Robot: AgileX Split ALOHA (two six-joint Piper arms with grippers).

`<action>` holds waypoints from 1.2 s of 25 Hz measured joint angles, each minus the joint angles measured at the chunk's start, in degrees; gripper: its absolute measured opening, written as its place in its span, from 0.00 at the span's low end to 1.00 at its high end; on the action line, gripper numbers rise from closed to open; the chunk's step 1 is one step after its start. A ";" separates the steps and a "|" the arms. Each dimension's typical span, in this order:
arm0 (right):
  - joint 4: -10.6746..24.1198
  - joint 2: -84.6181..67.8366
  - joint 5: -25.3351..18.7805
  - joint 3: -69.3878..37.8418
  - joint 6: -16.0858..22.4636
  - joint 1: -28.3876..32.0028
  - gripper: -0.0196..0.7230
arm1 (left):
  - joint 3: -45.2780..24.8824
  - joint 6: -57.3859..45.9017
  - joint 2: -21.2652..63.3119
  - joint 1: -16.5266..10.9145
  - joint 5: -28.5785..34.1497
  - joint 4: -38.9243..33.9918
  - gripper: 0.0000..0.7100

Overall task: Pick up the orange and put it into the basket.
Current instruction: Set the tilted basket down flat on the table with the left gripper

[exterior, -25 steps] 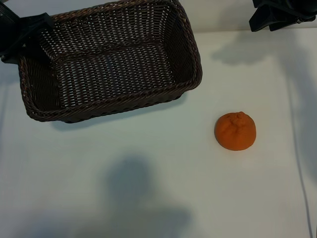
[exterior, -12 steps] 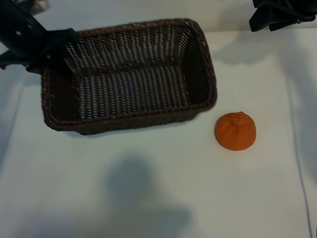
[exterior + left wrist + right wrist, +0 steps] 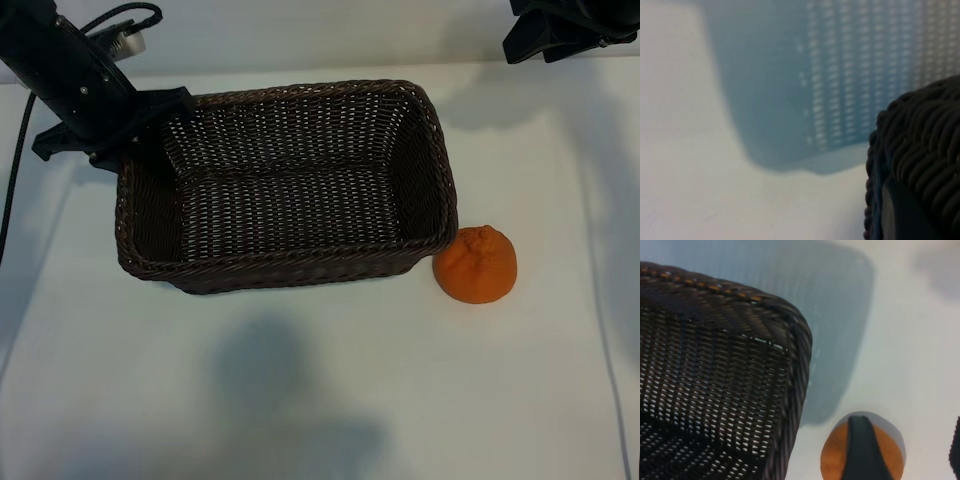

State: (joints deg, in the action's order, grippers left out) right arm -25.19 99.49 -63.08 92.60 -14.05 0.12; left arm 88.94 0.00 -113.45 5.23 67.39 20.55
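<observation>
Over at the far-left corner of the tabletop (image 3: pixel 320 400), I've got my left gripper (image 3: pixel 150 120) clamped on the basket (image 3: pixel 290 185), fingers clenched over the braided rim at its far-left corner; my left wrist camera shows that wicker rim pressed right up against the lens. Whether the basket sits flat or hangs a touch off the surface, I can't tell from here. Its inside is bare weave, nothing in it yet.

Moving across: the basket fills the middle of the tabletop, and its near-right corner comes close to the orange (image 3: pixel 475 265), with a clear gap between them. The fruit sits on the tabletop toward the right edge, knobbly stem end up, not picked up.

Far-right corner now: my right gripper (image 3: pixel 560 35) hangs high above the surface, fingers spread and empty; its wrist camera looks down past one finger onto the orange.

So by my reckoning we're early. The basket is close, but the real work remains: descend on the orange, grasp it, lift it over the rim, let go inside.
</observation>
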 joint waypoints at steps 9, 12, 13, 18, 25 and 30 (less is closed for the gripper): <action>0.00 0.00 0.00 0.00 0.00 0.00 0.59 | 0.00 0.00 -3.56 0.00 -0.88 0.00 0.25; 0.00 0.00 0.05 0.00 0.00 0.00 0.59 | 0.00 0.96 -3.99 0.00 -1.73 0.00 0.25; 0.00 0.00 0.05 0.00 0.00 0.00 0.59 | 0.00 1.07 -4.20 0.00 -2.12 0.06 0.25; 0.00 0.00 0.05 0.00 0.00 0.00 0.59 | 0.00 1.36 -4.44 0.00 -3.84 0.06 0.25; 0.00 0.00 0.05 0.00 0.00 0.00 0.59 | 0.00 2.69 -4.55 0.00 -5.67 0.11 0.25; 0.00 0.00 0.05 0.00 0.00 0.00 0.59 | 0.00 3.70 -5.67 0.00 -6.58 0.25 0.25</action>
State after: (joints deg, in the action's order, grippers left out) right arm -25.19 99.49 -63.03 92.60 -14.05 0.12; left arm 88.94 3.70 -119.13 5.23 60.82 20.80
